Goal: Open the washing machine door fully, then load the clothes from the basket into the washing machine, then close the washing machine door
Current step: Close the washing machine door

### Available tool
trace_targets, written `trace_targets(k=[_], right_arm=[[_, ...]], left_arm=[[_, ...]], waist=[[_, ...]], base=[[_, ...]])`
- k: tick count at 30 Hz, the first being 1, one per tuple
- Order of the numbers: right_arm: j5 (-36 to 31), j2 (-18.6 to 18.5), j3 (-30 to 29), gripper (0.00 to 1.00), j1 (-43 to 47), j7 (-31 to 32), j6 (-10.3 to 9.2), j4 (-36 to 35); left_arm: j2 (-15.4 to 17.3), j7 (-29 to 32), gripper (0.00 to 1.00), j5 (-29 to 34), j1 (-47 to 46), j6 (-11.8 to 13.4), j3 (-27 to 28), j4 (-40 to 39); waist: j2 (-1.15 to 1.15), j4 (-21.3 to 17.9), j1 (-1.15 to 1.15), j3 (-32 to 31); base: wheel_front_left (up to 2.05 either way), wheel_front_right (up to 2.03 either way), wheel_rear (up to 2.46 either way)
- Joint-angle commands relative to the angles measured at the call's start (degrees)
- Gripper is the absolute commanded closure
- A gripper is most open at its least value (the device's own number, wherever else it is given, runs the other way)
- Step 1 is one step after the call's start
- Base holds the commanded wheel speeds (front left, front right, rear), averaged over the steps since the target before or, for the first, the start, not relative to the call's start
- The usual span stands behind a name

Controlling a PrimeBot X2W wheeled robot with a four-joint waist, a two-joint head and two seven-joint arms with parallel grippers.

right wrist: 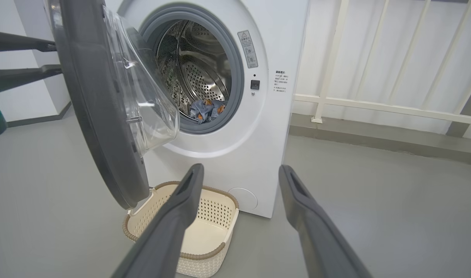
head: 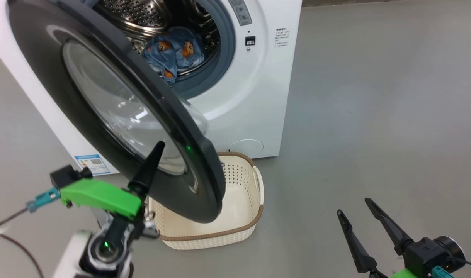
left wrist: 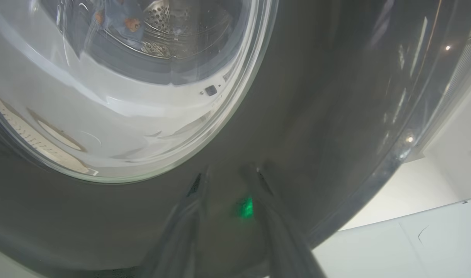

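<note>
Reaching up and forward, our left gripper [left wrist: 226, 175] sets its two long dark tapered fingers against the glossy black outer face of the washing machine door [head: 115, 112], just below the bulging clear window. The fingers stand a little apart with nothing between them. Our right gripper [head: 354, 206] hangs low over the smooth grey floor [head: 374, 116], well apart from the door, its fingers spread wide and gripping nothing. The round door stands swung partway out, its lower edge above the cream perforated basket [head: 235, 177] with its brown woven-look rim. Beyond it, the clothes [head: 175, 52], crumpled blue fabric with orange prints, lie at the front lip of the steel perforated drum [head: 142, 15] inside the boxy white washing machine [head: 258, 96].
</note>
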Motion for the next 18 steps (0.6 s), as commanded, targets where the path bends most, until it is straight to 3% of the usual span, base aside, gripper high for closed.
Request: trace_targets(k=[1, 5, 9, 14, 18], right_arm=[[-0.81, -0.47, 0.65, 0.0, -0.14, -0.28, 0.09, -1.61], [-0.9, -0.48, -0.39, 0.0, -0.03, -0.28, 0.09, -1.87], [-1.09, -0.39, -1.4, 0.0, 0.06, -0.28, 0.09, -2.16], [-1.32, -0.34, -2.63, 0.0, 0.44, -0.28, 0.09, -2.45], [-1.41, -0.41, -3.79, 0.0, 0.71, -0.28, 0.09, -2.72]], left_arm=[[2.24, -1.66, 0.0, 3.28, 0.47, 0.27, 0.52, -2.84], [5.44, -6.31, 0.0, 13.56, 3.57, 0.85, -2.91, -5.94], [6.64, -12.73, 0.0, 21.72, 7.94, 2.81, -4.59, -8.58], [7.22, -20.01, 0.0, 30.81, 13.93, 5.41, -5.84, -10.56], [6.61, -21.9, 0.0, 38.44, 18.14, 7.75, -4.43, -10.92]], waist=[[0.0, 0.35, 0.0, -0.06], [0.0, 0.79, 0.0, 0.0], [0.0, 0.8, 0.0, -0.14], [0.0, 0.65, 0.0, -0.24], [0.0, 0.82, 0.0, -0.04]], base=[[0.0, 0.0, 0.0], [0.0, 0.0, 0.0], [0.0, 0.0, 0.0], [0.0, 0.0, 0.0], [0.0, 0.0, 0.0]])
